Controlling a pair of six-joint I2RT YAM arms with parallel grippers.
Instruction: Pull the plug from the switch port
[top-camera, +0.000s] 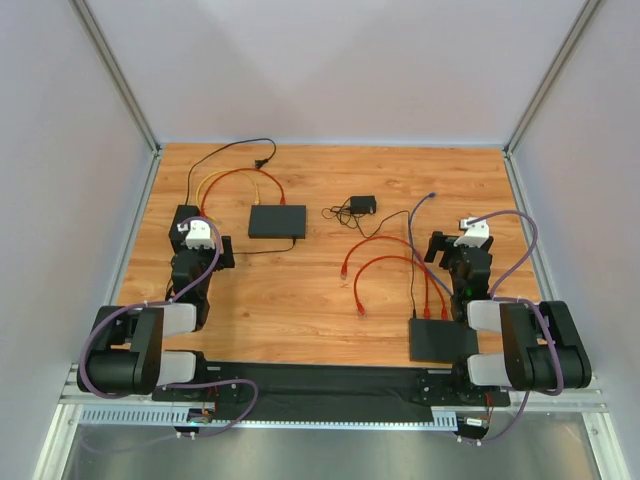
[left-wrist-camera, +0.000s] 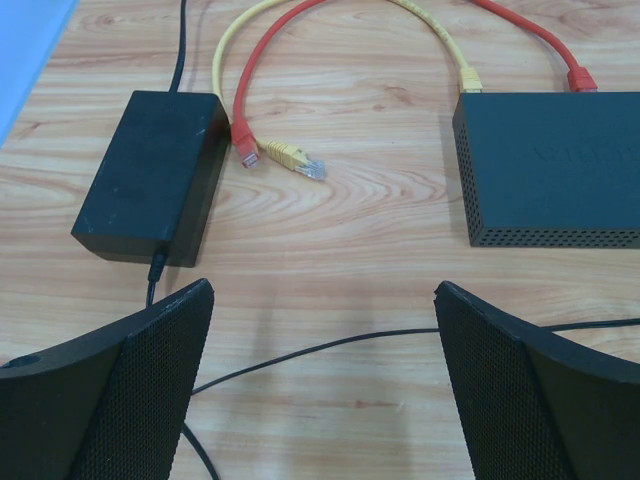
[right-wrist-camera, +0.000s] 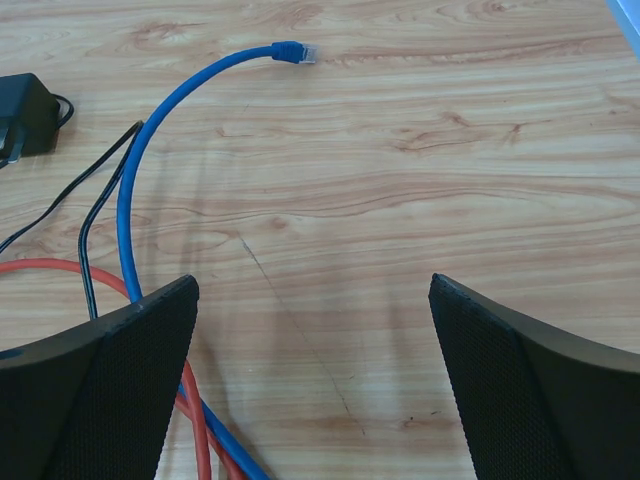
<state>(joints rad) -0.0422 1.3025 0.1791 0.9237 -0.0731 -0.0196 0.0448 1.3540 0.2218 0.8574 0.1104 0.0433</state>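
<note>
Left pincer (left-wrist-camera: 322, 290) and right pincer (right-wrist-camera: 312, 282) are held wide open, empty; a plug (left-wrist-camera: 580, 78) in the switch (left-wrist-camera: 560, 170) must first be approached.

Table (top-camera: 300, 290): smooth wood-grain top, matt; switch (left-wrist-camera: 560, 160): matt dark casing, perforated side; left gripper fingers (left-wrist-camera: 120, 400): fine black mesh texture

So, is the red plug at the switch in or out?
In: the red plug meets the switch's rear face, tip hidden, beside the yellow plug.
</note>
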